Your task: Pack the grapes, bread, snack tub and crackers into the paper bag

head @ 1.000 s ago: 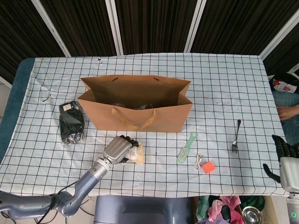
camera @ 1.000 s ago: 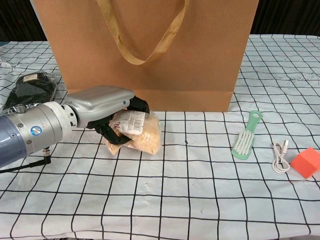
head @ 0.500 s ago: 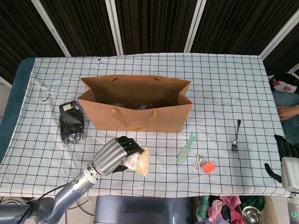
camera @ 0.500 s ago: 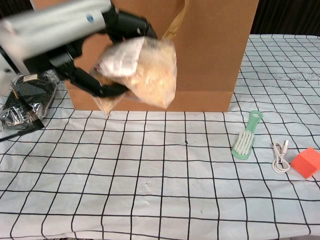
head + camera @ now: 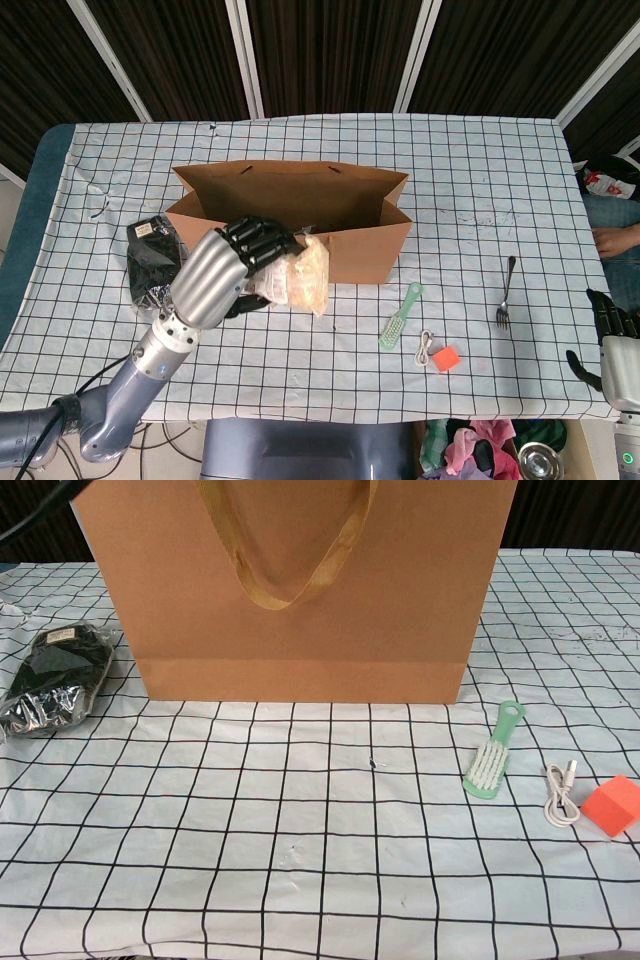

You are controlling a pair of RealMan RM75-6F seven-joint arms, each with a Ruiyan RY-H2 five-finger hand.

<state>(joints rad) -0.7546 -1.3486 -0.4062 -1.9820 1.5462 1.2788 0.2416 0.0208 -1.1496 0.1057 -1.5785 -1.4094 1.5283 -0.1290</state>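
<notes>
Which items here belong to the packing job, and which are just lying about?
Job:
- paper bag, open on the table
- bread, in a clear wrapper, held by the left hand in front of the bag
- dark packet left of the bag, probably the grapes; cannot tell for sure

Lying about:
- green brush
- white cable
- orange block
- fork

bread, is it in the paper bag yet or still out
Still out. The left hand holds the bread in the air in front of the paper bag, about level with the bag's open top.
</notes>
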